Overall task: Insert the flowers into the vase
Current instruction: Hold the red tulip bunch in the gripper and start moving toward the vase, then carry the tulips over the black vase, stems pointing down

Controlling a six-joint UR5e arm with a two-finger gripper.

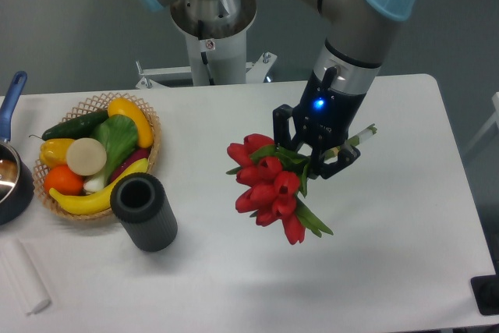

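- So, the white table (374,271): I see the wicker basket of fruit and vegetables (97,154) at its left side.
- Two-finger gripper (316,154) on the grey arm: fingers closed on the stems; I judge the pick-up done.
- Bunch of red tulips with green leaves (269,185): held tilted, blooms lowest, well apart from the vase.
- Dark grey ribbed cylinder vase (144,212): upright beside the basket, nothing in its mouth. Carrying over, turning stems downward and inserting all remain.

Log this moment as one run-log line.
claw: shut on flowers | flowers: lifted, right of vase | vase: upright, empty | insert: not yet done
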